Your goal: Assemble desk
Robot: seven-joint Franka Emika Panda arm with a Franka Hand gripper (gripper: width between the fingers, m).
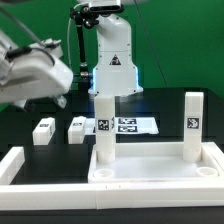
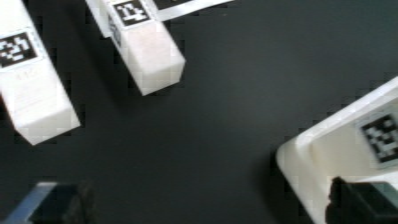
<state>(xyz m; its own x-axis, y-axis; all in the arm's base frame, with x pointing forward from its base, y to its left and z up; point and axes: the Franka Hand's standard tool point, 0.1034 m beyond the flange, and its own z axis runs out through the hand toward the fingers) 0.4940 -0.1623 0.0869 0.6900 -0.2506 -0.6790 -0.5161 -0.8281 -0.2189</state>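
Gripper spread wide and empty, above the black table beside two loose legs lying flat. Tabletop in the foreground, two upright legs standing at its corners.

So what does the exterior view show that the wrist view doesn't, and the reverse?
Exterior view only: the whole tabletop panel with one upright leg at the exterior view's left and another upright leg at its right, and the marker board behind. Wrist view only: the gripper open, nothing between its fingers, plus a white tagged corner I cannot identify. Both: one loose leg and a second loose leg lying on the black table.
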